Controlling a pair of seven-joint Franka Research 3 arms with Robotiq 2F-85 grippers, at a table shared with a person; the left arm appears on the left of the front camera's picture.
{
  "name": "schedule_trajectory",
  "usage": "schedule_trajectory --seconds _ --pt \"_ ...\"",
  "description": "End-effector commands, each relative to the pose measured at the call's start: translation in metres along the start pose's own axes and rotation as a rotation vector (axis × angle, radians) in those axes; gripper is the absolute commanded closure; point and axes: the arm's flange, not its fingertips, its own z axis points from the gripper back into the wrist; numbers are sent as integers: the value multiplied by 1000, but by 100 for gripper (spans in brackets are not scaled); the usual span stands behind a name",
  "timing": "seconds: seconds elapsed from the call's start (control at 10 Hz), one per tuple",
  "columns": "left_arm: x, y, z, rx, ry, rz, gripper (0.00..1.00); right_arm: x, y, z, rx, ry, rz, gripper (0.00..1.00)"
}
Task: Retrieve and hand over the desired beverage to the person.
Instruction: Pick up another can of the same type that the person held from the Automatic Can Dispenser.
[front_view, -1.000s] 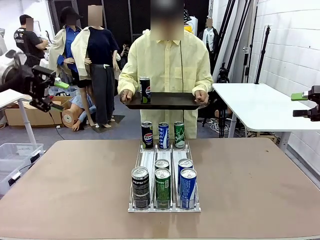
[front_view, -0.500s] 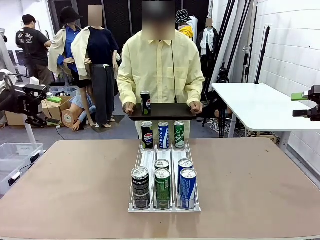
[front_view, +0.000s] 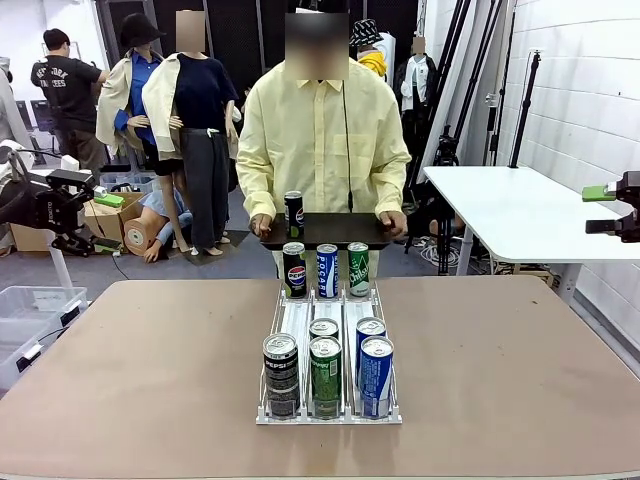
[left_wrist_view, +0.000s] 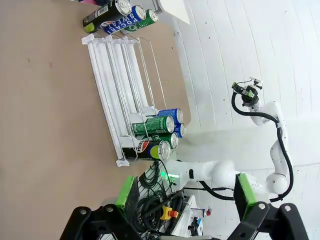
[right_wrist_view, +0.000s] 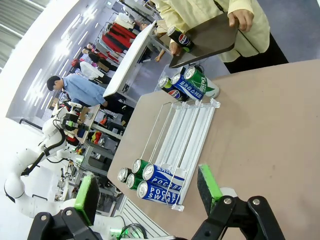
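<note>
The person (front_view: 318, 140) stands at the table's far side and holds a black tray (front_view: 330, 231) with both hands. One black Pepsi can (front_view: 293, 212) stands upright on the tray. On the table a clear can rack (front_view: 298, 322) holds black, blue and green cans (front_view: 325, 372) at its near end and three more cans (front_view: 327, 270) at its far end. My left gripper (front_view: 100, 213) hangs open off the table's left side. My right gripper (front_view: 598, 210) is open off the right side. Both wrist views look down on the rack (left_wrist_view: 112, 85) (right_wrist_view: 182, 125) between open, empty fingers.
A white side table (front_view: 510, 215) stands behind my right gripper. Boxes and a clear bin (front_view: 25, 310) sit on the floor at the left. Other people stand farther back. Bare brown tabletop (front_view: 130, 370) lies on both sides of the rack.
The person has straightened up and brought the tray lower and closer to the table. My left gripper dropped lower and back to the left a second ago, then held still. The right gripper has not moved.
</note>
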Motion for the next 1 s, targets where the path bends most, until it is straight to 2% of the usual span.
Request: schedule_trajectory --seconds 0.0,0.9 --pt "0 -1 1 1 -1 0 0 2 0 -1 15 -7 -1 0" --pt "0 -1 1 1 -1 0 0 2 0 -1 15 -7 -1 0"
